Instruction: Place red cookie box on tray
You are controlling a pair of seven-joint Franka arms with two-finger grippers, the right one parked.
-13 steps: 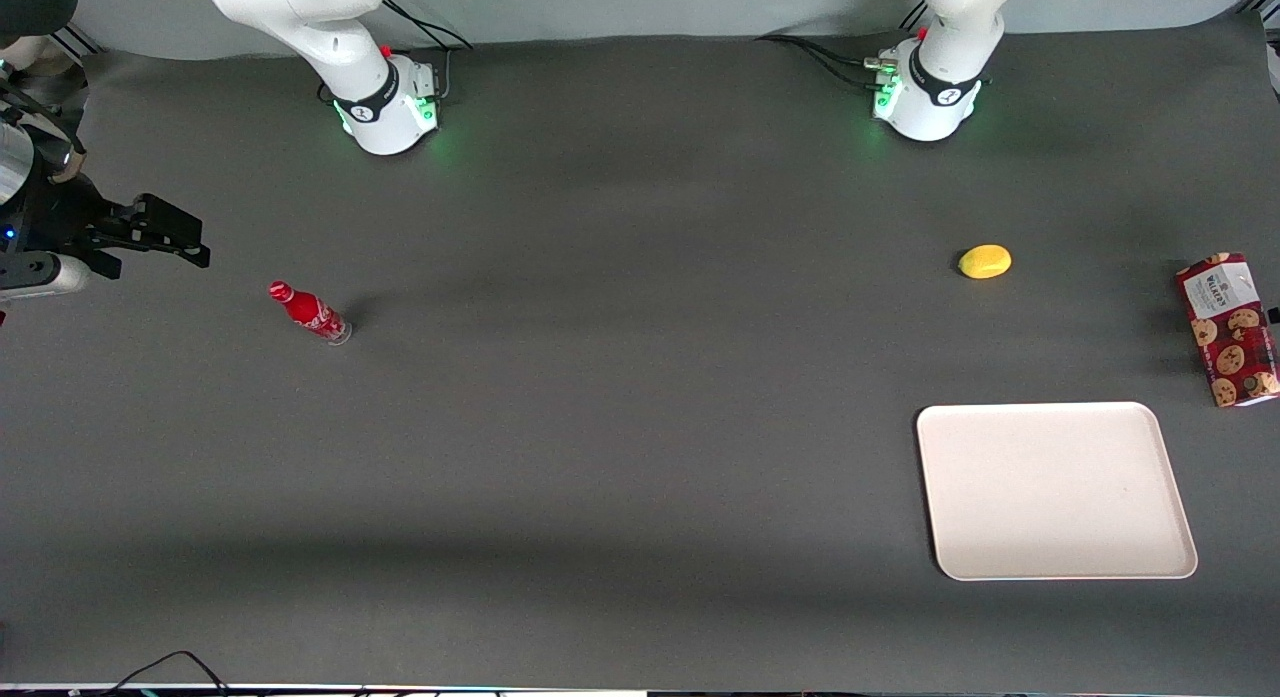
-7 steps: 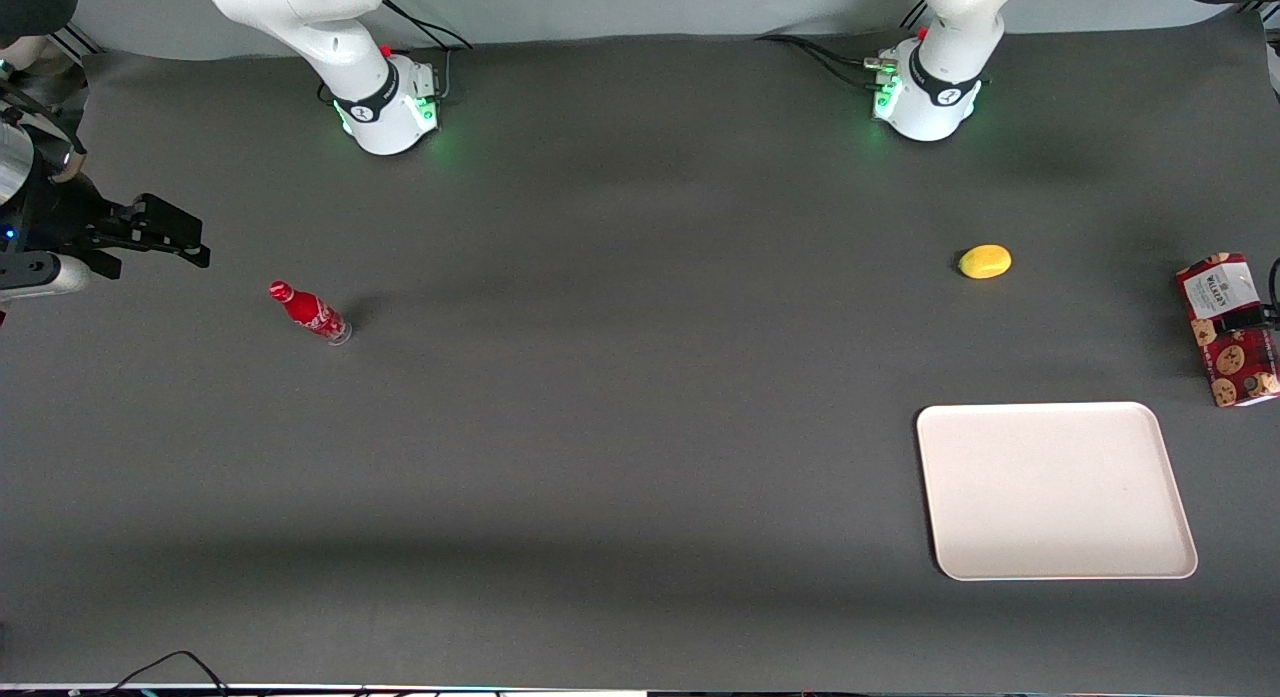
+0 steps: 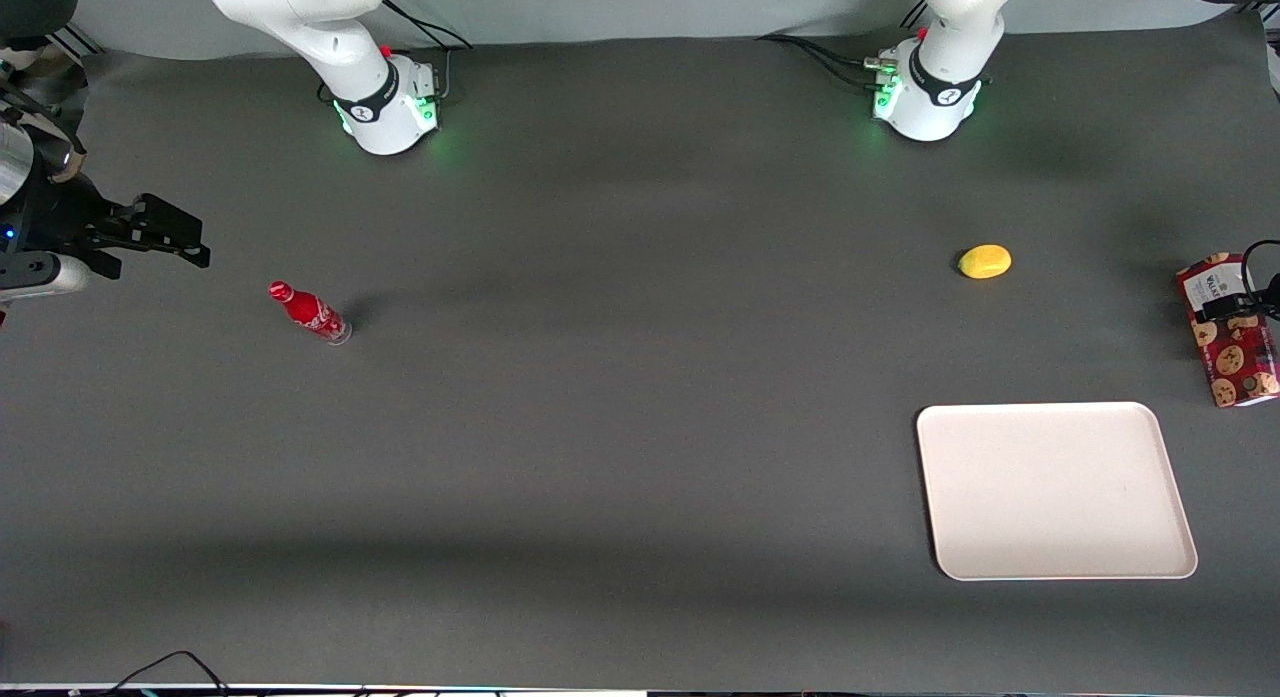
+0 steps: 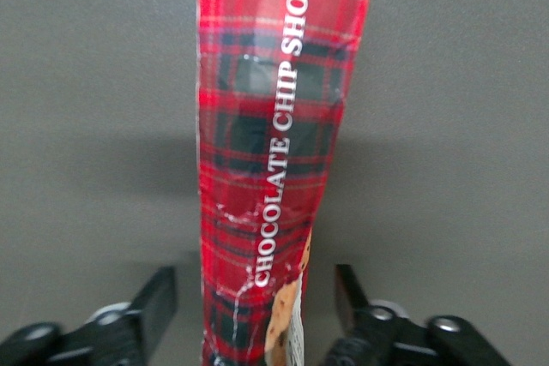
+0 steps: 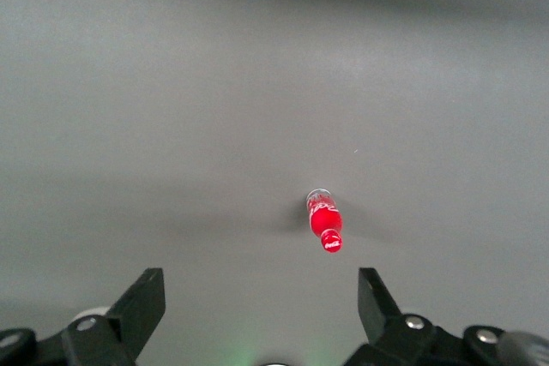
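- At the worktop's edge on the working arm's end, the box stands on its long narrow side, apart from the tray.
- The claw is spread open, straddling the box's narrow width.
- Best to centre it, lower fully, then close squarely across both long sides.

I'm working over a dark grey table, matte and flat. Resting straight on it: the red cookie box at the working arm's end, right at the table edge, long side running toward the front camera; the cream tray near it and nearer the front camera, not touching it; a small yellow lemon-like fruit farther from the camera than the tray; and a red soda bottle standing toward the parked arm's end. My gripper hangs over the box with a finger on either side, spread wider than the box, not touching
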